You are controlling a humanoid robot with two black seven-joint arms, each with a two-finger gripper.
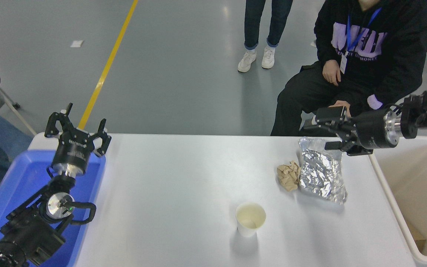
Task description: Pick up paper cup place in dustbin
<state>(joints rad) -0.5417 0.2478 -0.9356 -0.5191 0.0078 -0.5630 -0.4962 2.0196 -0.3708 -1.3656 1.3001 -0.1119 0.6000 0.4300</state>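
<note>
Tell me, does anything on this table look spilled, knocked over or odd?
Nothing is spilled. The paper cup stands upright and alone. The only untidy bits are a crumpled brown paper wad touching a crinkled silver foil near the table's far right.

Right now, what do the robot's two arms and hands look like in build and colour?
Both arms are matte black with bare silver metal rings at the wrists. The left hand has black linkage fingers on a round barrel carrying small white lettering, a silver disc joint with a green light below it, and a black cable loop. The right hand has the same black barrel and a silver collar.
</note>
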